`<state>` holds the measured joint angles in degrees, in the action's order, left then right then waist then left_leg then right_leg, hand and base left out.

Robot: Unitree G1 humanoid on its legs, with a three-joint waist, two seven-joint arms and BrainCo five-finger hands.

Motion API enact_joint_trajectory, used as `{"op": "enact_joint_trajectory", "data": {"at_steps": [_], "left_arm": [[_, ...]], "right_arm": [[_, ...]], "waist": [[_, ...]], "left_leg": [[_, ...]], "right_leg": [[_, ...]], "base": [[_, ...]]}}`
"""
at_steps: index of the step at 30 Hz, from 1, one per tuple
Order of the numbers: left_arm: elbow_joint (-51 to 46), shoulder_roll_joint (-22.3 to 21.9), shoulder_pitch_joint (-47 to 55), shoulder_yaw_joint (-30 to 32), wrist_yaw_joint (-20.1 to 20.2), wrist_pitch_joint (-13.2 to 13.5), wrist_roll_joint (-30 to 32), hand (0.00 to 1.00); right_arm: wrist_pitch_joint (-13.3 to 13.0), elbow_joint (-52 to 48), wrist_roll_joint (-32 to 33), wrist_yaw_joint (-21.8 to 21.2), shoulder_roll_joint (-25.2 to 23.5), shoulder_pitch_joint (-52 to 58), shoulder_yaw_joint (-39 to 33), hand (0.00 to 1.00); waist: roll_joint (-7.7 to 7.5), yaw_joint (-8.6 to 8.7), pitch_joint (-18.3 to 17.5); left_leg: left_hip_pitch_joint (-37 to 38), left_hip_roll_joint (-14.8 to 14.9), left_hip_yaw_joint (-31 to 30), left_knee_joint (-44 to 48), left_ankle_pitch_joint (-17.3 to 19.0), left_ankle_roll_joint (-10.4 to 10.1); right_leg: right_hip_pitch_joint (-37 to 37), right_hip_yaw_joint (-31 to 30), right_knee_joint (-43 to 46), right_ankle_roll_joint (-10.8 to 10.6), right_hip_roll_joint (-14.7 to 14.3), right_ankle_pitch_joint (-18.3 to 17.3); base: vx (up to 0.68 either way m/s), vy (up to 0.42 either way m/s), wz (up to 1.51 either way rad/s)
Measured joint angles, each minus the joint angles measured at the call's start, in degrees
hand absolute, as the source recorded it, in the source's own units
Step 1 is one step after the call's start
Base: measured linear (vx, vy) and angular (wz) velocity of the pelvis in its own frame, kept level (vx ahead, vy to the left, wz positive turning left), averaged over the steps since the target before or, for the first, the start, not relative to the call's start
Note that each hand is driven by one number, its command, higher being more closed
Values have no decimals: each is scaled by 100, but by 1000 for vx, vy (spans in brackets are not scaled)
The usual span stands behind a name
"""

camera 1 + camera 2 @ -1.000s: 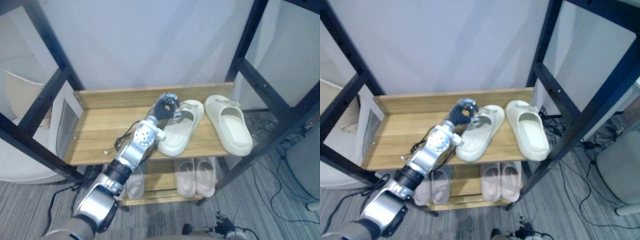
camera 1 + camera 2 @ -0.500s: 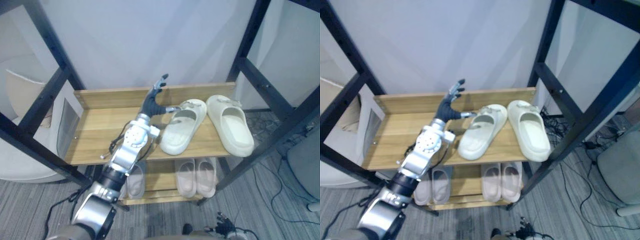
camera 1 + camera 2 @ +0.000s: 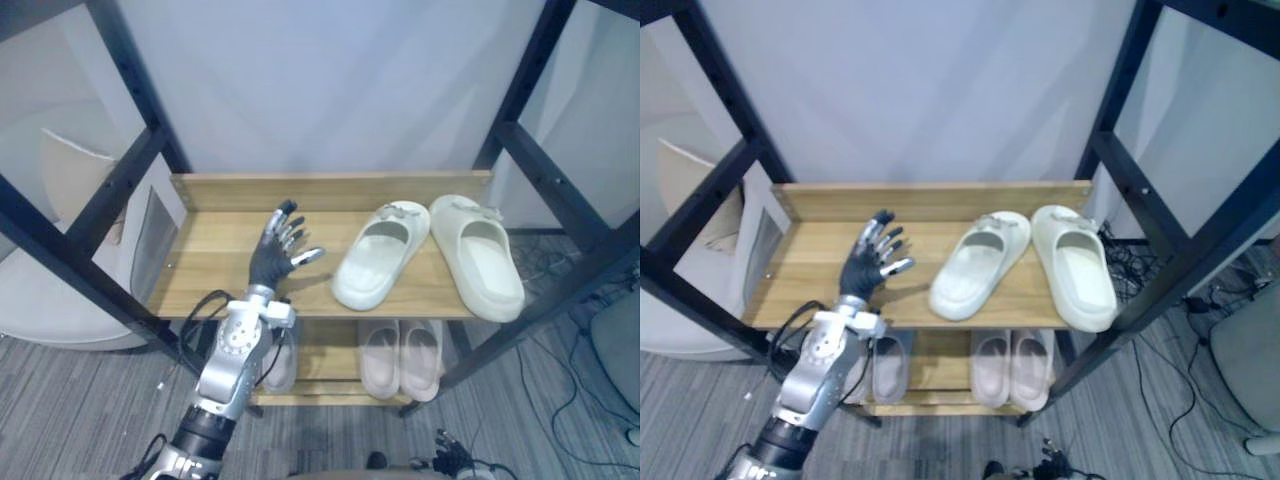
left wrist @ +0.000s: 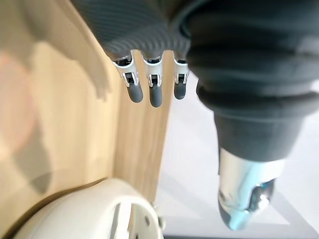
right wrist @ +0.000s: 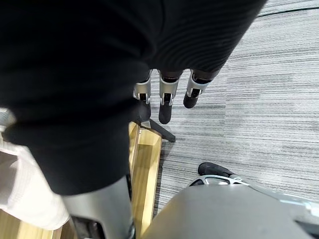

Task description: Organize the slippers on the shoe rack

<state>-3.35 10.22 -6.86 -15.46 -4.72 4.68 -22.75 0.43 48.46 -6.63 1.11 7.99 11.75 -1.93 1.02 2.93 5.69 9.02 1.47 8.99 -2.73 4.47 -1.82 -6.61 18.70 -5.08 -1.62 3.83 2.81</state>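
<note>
Two cream slippers lie on the wooden top shelf [image 3: 215, 255] of the rack. The left cream slipper [image 3: 375, 255] is angled, its toe pointing toward the back right. The right cream slipper [image 3: 480, 255] lies nearly straight beside it. My left hand [image 3: 275, 250] hovers over the bare shelf to the left of the angled slipper, open, fingers spread, holding nothing. In the left wrist view its fingers [image 4: 149, 89] are straight, with that slipper [image 4: 94, 211] just past them. My right hand [image 5: 166, 107] hangs open over the carpet.
A pair of pale pink slippers [image 3: 400, 355] sits on the lower shelf, with another pale slipper [image 3: 885, 365] to their left, partly behind my arm. Black frame posts [image 3: 135, 70] stand on both sides. A low wooden lip [image 3: 330, 180] runs along the back of the top shelf.
My left hand has opened, let go of the angled cream slipper and drawn back left and toward me. The slipper stays on the shelf. The camera view has shifted slightly.
</note>
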Motion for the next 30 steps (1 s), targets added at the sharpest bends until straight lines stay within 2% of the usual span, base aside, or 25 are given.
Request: {"op": "enact_joint_trajectory", "data": {"at_steps": [9,15,22,30], "left_arm": [[-33,-73,216,-625,275,-49,-244,0],[-32,-99,178,-1120,287,-79,-445,0],[177,-151,-224,-1848,287,-232,-584,0],[621,-246,-691,-2001,240,-249,-612,0]], "right_arm": [[-3,45,5,10,-20,34,85,0],[-20,112,38,56,7,32,206,0],[-52,197,47,125,9,2,253,0],[-41,223,49,129,83,-41,330,0]], "waist": [[-110,-15,-92],[-133,-9,-147],[-145,10,-186],[-144,50,-193]], "left_leg": [[-2,-1,-13,5,-4,6],[-4,-5,-14,5,-4,7],[-3,-12,-7,-2,-9,13],[2,-12,5,-5,-9,13]], "right_leg": [[-2,7,0,-2,2,-2],[1,6,-1,-2,3,-2],[8,-2,-2,-2,9,-1],[8,-11,-6,-2,9,1]], "base": [[-3,0,0],[0,0,0],[0,0,0],[0,0,0]]}}
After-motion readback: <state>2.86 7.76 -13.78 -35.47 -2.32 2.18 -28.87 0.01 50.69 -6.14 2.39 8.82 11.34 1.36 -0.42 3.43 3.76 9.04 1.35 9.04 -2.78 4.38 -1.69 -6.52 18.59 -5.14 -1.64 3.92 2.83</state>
